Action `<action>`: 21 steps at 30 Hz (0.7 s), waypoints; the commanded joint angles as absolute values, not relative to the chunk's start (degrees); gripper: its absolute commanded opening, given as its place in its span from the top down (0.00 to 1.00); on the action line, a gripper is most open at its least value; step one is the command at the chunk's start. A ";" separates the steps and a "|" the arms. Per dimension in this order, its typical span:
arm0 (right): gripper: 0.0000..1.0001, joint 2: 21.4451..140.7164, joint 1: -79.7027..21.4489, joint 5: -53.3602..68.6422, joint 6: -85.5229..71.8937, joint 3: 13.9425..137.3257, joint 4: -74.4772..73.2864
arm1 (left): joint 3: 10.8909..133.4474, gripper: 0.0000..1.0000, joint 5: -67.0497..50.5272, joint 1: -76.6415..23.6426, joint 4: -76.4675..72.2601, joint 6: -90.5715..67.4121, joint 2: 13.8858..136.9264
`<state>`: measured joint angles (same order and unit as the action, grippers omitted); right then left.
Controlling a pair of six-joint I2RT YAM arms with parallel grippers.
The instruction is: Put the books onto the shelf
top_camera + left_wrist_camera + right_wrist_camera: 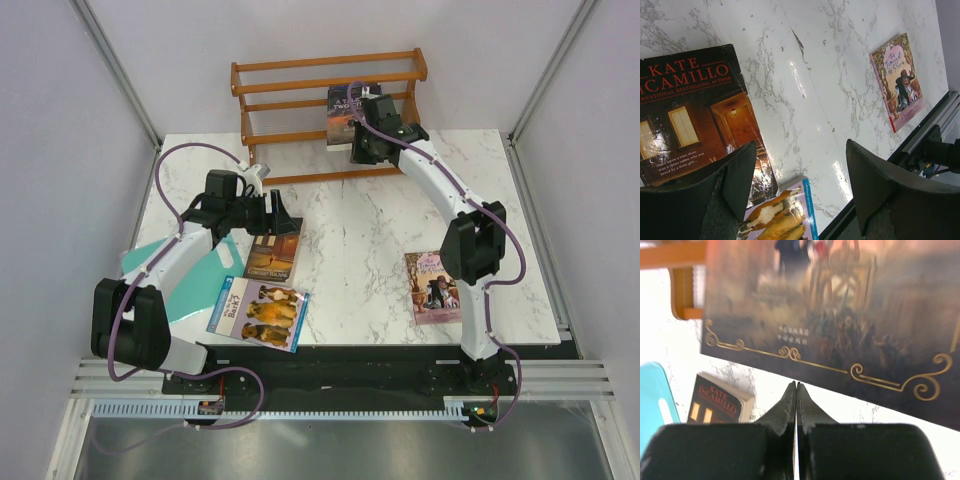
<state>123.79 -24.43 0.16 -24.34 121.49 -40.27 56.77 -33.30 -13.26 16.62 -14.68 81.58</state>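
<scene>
The dark "A Tale of Two Cities" book (343, 112) stands tilted against the rails of the orange-brown shelf (300, 75). My right gripper (796, 386) is shut just in front of that book's cover (840, 315), with nothing between its fingers. My left gripper (800, 155) hangs open over the table, above the edge of the brown-orange book (690, 115) and the corner of the dogs book (785, 215). The pink book (432, 287) lies flat by the right arm. No blue "Jane Eyre" shows.
A teal cutting board (150, 262) lies at the table's left edge under the left arm. The brown-orange book (273, 255) and the dogs book (258, 312) lie flat near the front edge. Grey walls close in both sides.
</scene>
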 commanded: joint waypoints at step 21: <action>1.00 128.67 -19.78 1.75 -27.86 127.53 -31.91 | 56.43 0.21 -34.28 -13.27 15.73 -11.87 80.42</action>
<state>129.23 -20.23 0.16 -27.24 125.08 -35.38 56.77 -33.30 -13.26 16.64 -14.68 81.58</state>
